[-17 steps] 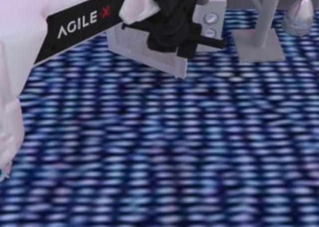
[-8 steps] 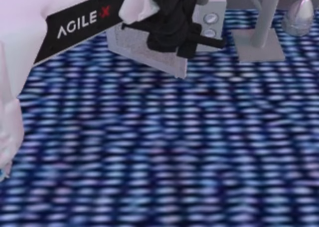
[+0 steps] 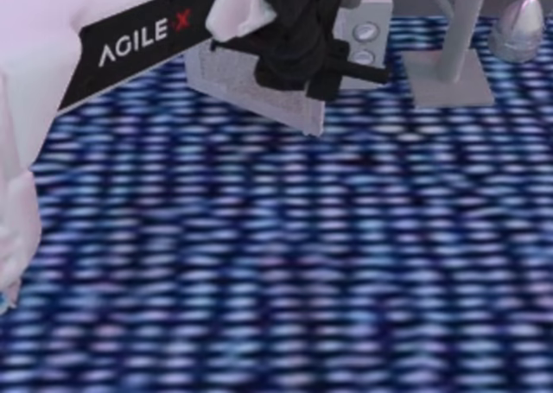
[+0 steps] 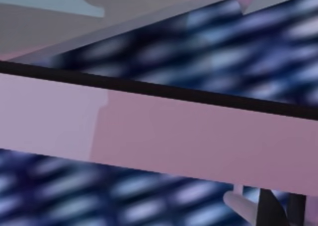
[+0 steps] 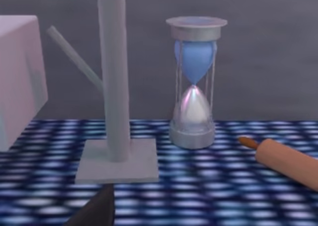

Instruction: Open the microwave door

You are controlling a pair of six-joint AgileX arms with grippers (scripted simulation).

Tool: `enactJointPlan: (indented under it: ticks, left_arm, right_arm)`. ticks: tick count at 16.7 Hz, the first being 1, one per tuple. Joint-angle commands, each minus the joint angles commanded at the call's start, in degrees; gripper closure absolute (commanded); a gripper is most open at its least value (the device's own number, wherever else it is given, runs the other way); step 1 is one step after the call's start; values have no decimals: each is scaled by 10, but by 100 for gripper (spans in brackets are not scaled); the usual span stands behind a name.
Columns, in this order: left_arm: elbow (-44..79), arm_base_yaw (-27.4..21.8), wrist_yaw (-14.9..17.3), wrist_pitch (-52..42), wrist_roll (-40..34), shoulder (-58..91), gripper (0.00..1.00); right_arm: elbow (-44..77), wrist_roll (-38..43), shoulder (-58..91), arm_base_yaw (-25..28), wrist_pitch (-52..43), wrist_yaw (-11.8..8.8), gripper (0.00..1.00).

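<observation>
Grey microwave door [image 3: 259, 89] is standing ajar at the table's far edge; my left gripper [image 3: 346, 73] is beside it, grip unclear, needing a steady arc outward.

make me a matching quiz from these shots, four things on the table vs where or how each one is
Things:
1. microwave door
2. hourglass
3. rolling pin
4. left gripper

States:
A. lying flat on the cloth
B. swung out from the front
C. at the door's free edge
D. upright beside the grey stand

Pairs: 1-B, 2-D, 3-A, 4-C
</observation>
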Motion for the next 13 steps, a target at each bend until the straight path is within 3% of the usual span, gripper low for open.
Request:
enactJointPlan:
  ticks: [13]
  left_arm:
    - [-86,14,38,38,69,-55,100]
  right_arm:
    - [0,0,0,0,0,0,0]
